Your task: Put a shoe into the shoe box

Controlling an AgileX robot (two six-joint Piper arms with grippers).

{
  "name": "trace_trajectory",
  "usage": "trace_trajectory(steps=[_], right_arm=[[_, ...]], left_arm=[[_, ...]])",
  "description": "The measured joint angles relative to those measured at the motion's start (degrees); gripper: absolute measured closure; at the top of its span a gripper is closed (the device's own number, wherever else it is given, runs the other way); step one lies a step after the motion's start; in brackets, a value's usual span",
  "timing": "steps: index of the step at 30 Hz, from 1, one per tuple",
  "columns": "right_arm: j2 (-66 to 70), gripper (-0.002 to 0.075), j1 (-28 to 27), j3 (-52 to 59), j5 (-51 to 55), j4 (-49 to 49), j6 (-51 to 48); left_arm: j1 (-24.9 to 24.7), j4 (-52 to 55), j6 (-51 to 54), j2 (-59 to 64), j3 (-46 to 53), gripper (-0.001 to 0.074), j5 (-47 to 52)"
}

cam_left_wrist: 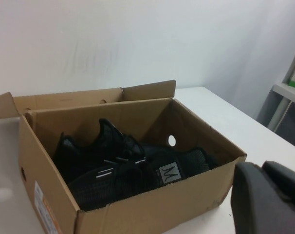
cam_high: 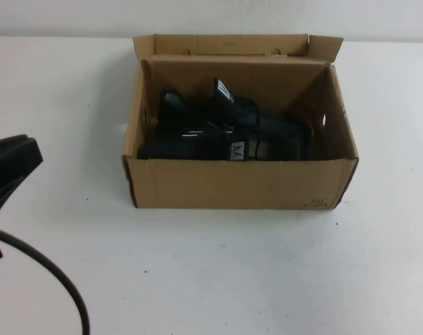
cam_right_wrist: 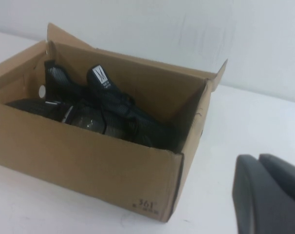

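A brown corrugated shoe box (cam_high: pixel 232 183) sits open on a white table (cam_high: pixel 218 279), near the middle of the high view and a little toward the far side. Its short flaps stand up along the back edge, small dark print marks the lower corner of its near wall on my right, and a round hole shows in one end wall.

Inside the box lie two black sneakers, side by side and touching. The shoe (cam_high: pixel 225 148) that carries the grey tongue label with a dark zigzag mark rests along the near wall, its ribbed toe pointing toward my right and short white dashes showing on its side. Its mate (cam_high: pixel 222 105) lies just behind it, closer to the back wall, with its white-marked tongue sticking up. Both shoes sit wholly below the rim.

My left gripper (cam_left_wrist: pixel 267 195) hovers off to the left of the box, well apart from it and above the bare table; in the high view only my dark left arm and its cable (cam_high: pixel 47 272) show at the left edge. Its fingers are pressed together and grip nothing.

My right gripper (cam_right_wrist: pixel 269 192) is outside the high view; its own camera shows it near the box's printed corner, clear of the cardboard. Its fingers are likewise pressed together, with nothing between them
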Motion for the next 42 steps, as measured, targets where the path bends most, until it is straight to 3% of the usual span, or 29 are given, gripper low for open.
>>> trace_trajectory(steps=[24, 27, 34, 37, 40, 42], right_arm=[[-0.31, 0.0742, 0.0, 0.0, -0.41, 0.0, 0.0], [-0.31, 0.0742, 0.0, 0.0, -0.41, 0.0, 0.0], [-0.31, 0.0742, 0.0, 0.0, -0.41, 0.0, 0.0], [-0.31, 0.0742, 0.0, 0.0, -0.41, 0.0, 0.0], [-0.31, 0.0742, 0.0, 0.0, -0.41, 0.0, 0.0], [-0.31, 0.0742, 0.0, 0.0, -0.41, 0.0, 0.0]], left_arm=[[0.0, 0.0, 0.23, 0.0, 0.0, 0.0736, -0.57], [-2.25, 0.0, 0.23, 0.0, 0.0, 0.0736, -3.49], [-15.18, 1.86, 0.32, -5.52, 0.95, 0.0736, -20.63], [-17.16, 4.82, -0.41, -9.8, 2.33, 0.0736, -25.57], [-16.65, 15.3, -9.16, -13.25, 3.87, 0.0736, -26.81], [-15.74, 25.71, -20.73, -15.06, 5.46, 0.0736, -26.81]])
